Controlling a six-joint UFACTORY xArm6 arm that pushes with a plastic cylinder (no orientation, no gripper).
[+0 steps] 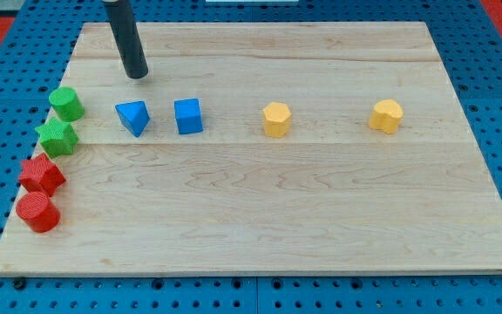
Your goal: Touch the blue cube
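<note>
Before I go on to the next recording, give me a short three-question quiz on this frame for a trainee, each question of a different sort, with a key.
1. True or false: my tip is touching the blue cube.
2. Multiple choice: which block lies nearest my tip? A) the blue triangular block B) the yellow block at the view's right C) the red cylinder
3. Fill in: the two green blocks, a cylinder and a star-shaped one, sit near the board's ____ edge in the view.

Key
1. False: the tip stands apart from it, toward the view's top left.
2. A
3. left
</note>
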